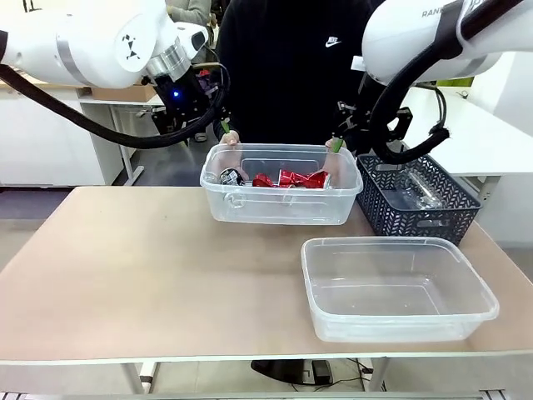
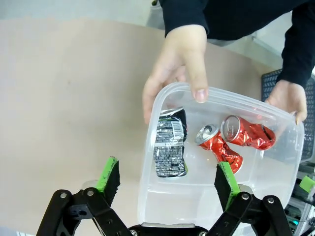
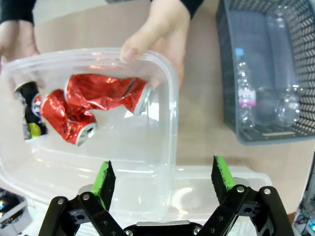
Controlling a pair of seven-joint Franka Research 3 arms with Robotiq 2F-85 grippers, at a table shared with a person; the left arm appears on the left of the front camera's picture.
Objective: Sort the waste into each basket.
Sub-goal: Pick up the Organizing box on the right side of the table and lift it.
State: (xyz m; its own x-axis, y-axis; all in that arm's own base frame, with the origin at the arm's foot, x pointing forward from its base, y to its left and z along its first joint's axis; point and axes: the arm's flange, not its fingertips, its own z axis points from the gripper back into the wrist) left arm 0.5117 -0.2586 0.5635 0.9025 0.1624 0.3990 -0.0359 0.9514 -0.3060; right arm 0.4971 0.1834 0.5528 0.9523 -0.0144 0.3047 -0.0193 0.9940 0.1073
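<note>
Two clear plastic tubs are in view, the near one on the tan table [image 1: 125, 275] and the far one held up above it, both rectangular with rounded corners and rolled rims. The far tub [image 1: 281, 185] is at about 12 o'clock from the table's middle; the near tub [image 1: 396, 287] lies at about 4 o'clock and holds nothing that shows.

The far tub holds three crushed cans: two shiny red ones and one dark one. In the left wrist view the dark can [image 2: 170, 142], black with pale print and dented flat, lies at 9 o'clock of the first red can [image 2: 220, 147], which is pinched at the waist; the second red can [image 2: 247, 133] lies just beside it at 2 o'clock, crumpled along its length.

A person in a black top grips the far tub's rim with two hands, one hand [image 2: 177, 66] at one corner, the other hand [image 2: 289, 101] at the opposite end.

A dark blue lattice-walled basket [image 1: 416, 200] stands just beside the far tub at 3 o'clock. Inside it lies one clear plastic bottle [image 3: 245, 91] with a blue cap; further see-through shapes beside it cannot be told apart.

The left gripper [image 2: 167, 179] hovers above the far tub, jaws spread wide, grasping nothing. The right gripper [image 3: 165, 179] hangs likewise released, green pads well apart.
</note>
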